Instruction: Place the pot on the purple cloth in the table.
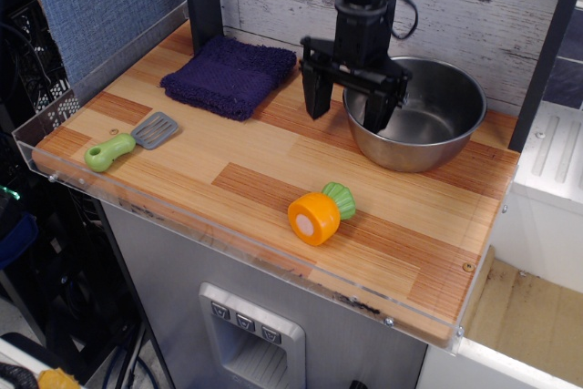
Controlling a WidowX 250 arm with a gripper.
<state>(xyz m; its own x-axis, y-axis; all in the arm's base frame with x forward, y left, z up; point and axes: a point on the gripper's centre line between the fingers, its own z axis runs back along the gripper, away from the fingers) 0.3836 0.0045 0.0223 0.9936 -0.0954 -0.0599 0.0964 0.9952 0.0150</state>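
Observation:
The pot (428,116) is a shiny steel bowl standing upright at the back right of the wooden table (264,170). The purple cloth (230,75) lies folded at the back left, apart from the pot. My black gripper (347,107) hangs open over the pot's left rim. One finger is outside the rim over the wood, the other is inside the bowl. The fingers straddle the rim and hold nothing.
An orange and green toy vegetable (320,213) lies in front of the pot. A green-handled grey spatula (130,142) lies near the left front edge. A clear acrylic lip runs along the front. A wooden plank wall stands behind.

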